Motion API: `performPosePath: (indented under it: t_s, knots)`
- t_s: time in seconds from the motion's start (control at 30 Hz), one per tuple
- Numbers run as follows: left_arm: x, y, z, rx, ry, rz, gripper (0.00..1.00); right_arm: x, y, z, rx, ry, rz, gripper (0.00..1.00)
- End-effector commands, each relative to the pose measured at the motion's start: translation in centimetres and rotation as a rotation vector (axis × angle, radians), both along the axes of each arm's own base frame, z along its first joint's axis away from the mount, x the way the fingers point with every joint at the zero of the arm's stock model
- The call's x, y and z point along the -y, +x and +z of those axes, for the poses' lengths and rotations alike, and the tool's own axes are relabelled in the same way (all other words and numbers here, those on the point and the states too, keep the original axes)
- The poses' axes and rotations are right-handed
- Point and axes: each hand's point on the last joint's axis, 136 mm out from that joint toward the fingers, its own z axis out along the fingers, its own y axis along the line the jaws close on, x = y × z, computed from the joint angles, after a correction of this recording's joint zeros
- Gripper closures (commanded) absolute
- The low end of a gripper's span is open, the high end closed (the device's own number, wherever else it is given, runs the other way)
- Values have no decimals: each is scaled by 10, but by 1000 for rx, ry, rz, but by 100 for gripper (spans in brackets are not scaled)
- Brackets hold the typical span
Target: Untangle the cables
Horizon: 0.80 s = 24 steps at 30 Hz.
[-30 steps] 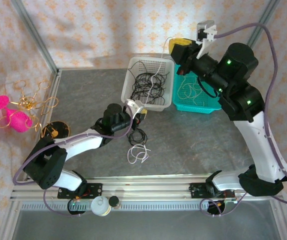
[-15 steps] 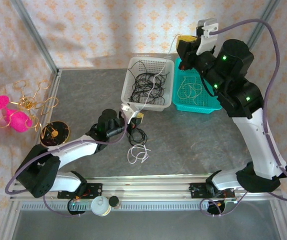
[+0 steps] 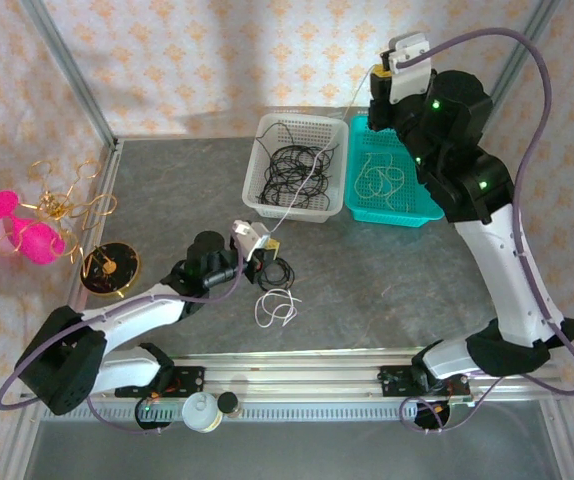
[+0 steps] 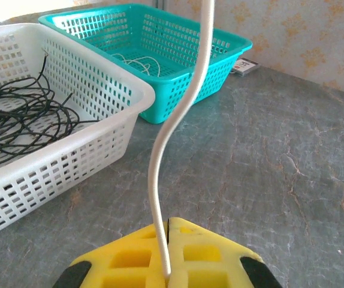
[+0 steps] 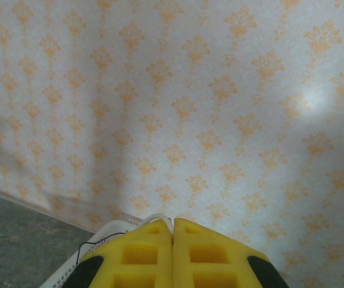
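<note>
We see the left arm [image 3: 137, 310] drawn back nearer and leftward, the right arm [image 3: 507, 260] lifted farther. Left pincer [image 3: 267, 246] and right pincer [image 3: 377, 73] each clamp one white cable [image 4: 154, 180], slightly slack over the white basket [image 3: 292, 212]; wrist views show their pads [image 4: 208, 264] together.

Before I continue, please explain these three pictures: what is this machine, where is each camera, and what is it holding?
It is a robot: a left arm and a right arm bolted to a table. One picture looks down from above; the other two come from a camera on each wrist. The left claw and the right claw are both shut on one white cable, running between them. A white basket holds black cables; a teal basket holds white cables. A black loop and a white loop lie loose on the table.
</note>
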Motion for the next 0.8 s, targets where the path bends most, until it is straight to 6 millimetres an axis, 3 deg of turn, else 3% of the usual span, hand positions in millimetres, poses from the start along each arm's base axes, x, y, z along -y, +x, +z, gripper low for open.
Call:
performPosePath:
  t_s: [0.0,0.4,0.77]
  knots:
    - [-6,-7,-5,-26,-9,6,100,23,6,21,63,13,-47,100]
    - [-7,-15,-15,-66,-1,-7,100,40,25,20,58,62,-20,100]
    - [-3,-22,-26,-112,13,-38,100,51,29,26,72,75,-30,100]
